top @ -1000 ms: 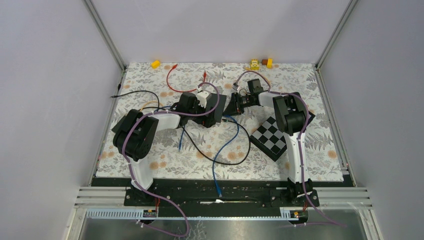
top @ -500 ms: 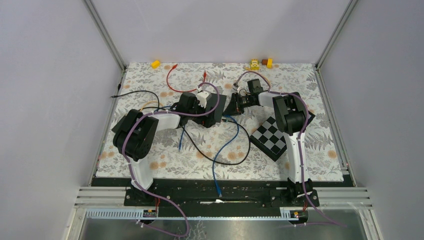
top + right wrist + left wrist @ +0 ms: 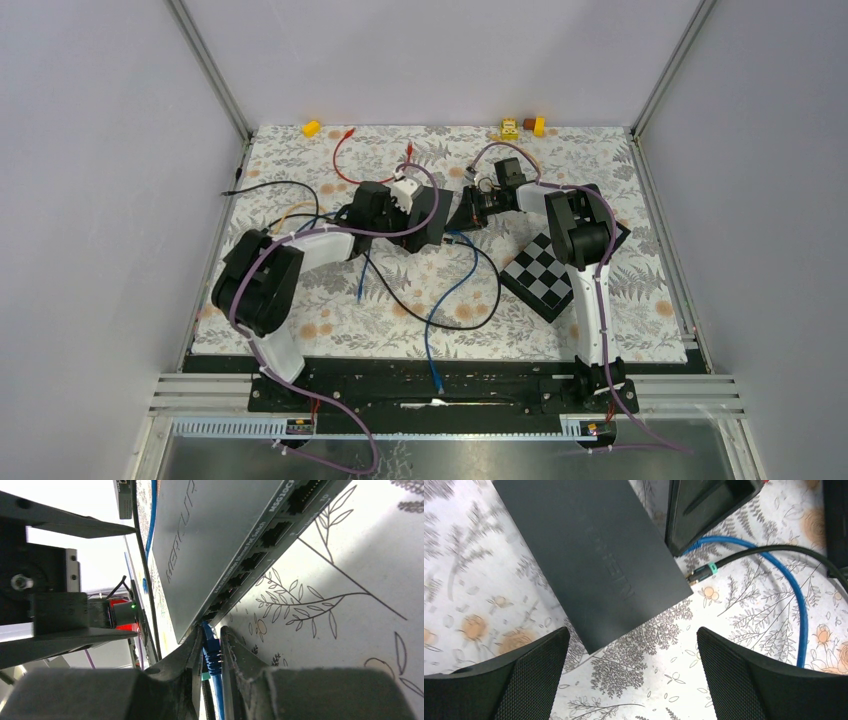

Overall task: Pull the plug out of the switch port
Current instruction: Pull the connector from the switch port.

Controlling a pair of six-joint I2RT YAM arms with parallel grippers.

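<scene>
The black switch (image 3: 428, 218) lies mid-table; its flat top (image 3: 594, 555) fills the left wrist view and its row of ports (image 3: 260, 550) shows in the right wrist view. The blue plug (image 3: 211, 652) sits at the switch's end port. My right gripper (image 3: 212, 645) is shut on that plug, one finger on each side, and it stands at the switch's right end in the top view (image 3: 463, 220). My left gripper (image 3: 633, 640) is open and empty, hovering over the switch's near corner, and it also shows in the top view (image 3: 405, 203).
The blue cable (image 3: 455, 285) and a black cable (image 3: 490, 300) loop toward the near edge. A black plug with a green ring (image 3: 705, 571) lies beside the switch. A checkered board (image 3: 540, 275) lies to the right, with a red cable (image 3: 340, 160) and yellow blocks (image 3: 312, 128) at the back.
My left arm has swung its elbow outward to the left and its wrist has shifted slightly over the switch. The right arm holds still on the plug.
</scene>
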